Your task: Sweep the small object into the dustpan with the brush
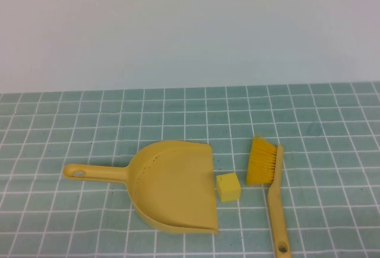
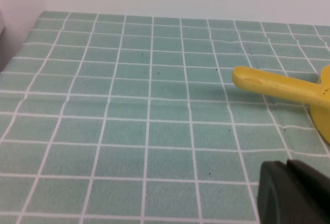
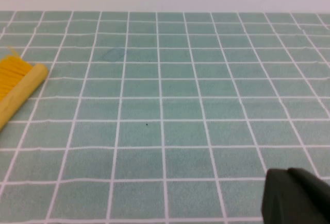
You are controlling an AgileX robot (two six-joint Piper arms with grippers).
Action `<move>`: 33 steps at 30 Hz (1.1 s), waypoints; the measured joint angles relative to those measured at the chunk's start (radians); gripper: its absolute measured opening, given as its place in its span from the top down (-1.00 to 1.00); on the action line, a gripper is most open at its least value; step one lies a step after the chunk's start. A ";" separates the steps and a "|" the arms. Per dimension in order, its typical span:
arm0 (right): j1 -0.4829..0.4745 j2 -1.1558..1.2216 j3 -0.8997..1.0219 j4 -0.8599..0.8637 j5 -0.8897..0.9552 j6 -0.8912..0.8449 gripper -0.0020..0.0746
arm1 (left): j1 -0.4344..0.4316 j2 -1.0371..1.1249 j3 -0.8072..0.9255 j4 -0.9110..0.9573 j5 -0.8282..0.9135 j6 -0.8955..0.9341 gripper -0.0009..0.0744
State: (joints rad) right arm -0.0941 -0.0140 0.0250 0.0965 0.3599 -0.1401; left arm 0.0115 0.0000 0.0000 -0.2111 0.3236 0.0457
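A yellow dustpan [image 1: 172, 187] lies on the green tiled cloth with its handle pointing left and its open mouth to the right. A small yellow cube [image 1: 228, 187] sits just right of the mouth. A yellow brush [image 1: 270, 181] lies right of the cube, bristles toward the far side and handle toward the front edge. Neither gripper shows in the high view. My left gripper [image 2: 289, 193] is shut and empty, near the dustpan's handle [image 2: 278, 86]. My right gripper [image 3: 294, 195] is shut and empty, off to the side of the brush [image 3: 20, 92].
The green tiled cloth [image 1: 71, 121] covers the table up to a plain white wall [image 1: 190, 26] at the back. In the left wrist view the cloth's edge [image 2: 20, 44] runs beside a dark gap.
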 joint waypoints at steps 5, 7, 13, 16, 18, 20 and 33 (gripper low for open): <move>0.000 0.000 0.000 0.000 0.000 0.000 0.96 | 0.000 0.000 0.000 0.000 0.000 0.000 0.98; 0.000 0.000 0.000 0.000 0.000 0.000 0.96 | 0.000 0.000 0.000 0.000 0.000 0.000 0.98; 0.000 0.000 0.000 0.000 0.000 0.000 0.96 | 0.000 0.000 0.000 0.000 0.000 0.000 0.98; 0.000 0.000 0.000 0.000 0.000 0.000 0.96 | 0.000 0.000 0.000 -0.018 -0.002 0.000 0.98; 0.000 0.000 0.000 0.000 0.000 0.000 0.96 | 0.000 0.000 0.000 -0.081 -0.037 0.000 0.98; 0.000 0.000 0.000 0.005 -0.002 0.000 0.96 | 0.000 0.000 0.000 -0.211 -0.119 0.000 0.98; 0.000 0.000 0.002 0.352 -0.317 0.000 0.96 | 0.000 0.000 0.000 -1.188 -0.665 -0.004 0.98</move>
State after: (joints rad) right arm -0.0941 -0.0140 0.0269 0.4486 0.0432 -0.1401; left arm 0.0115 0.0000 0.0000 -1.3987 -0.3414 0.0421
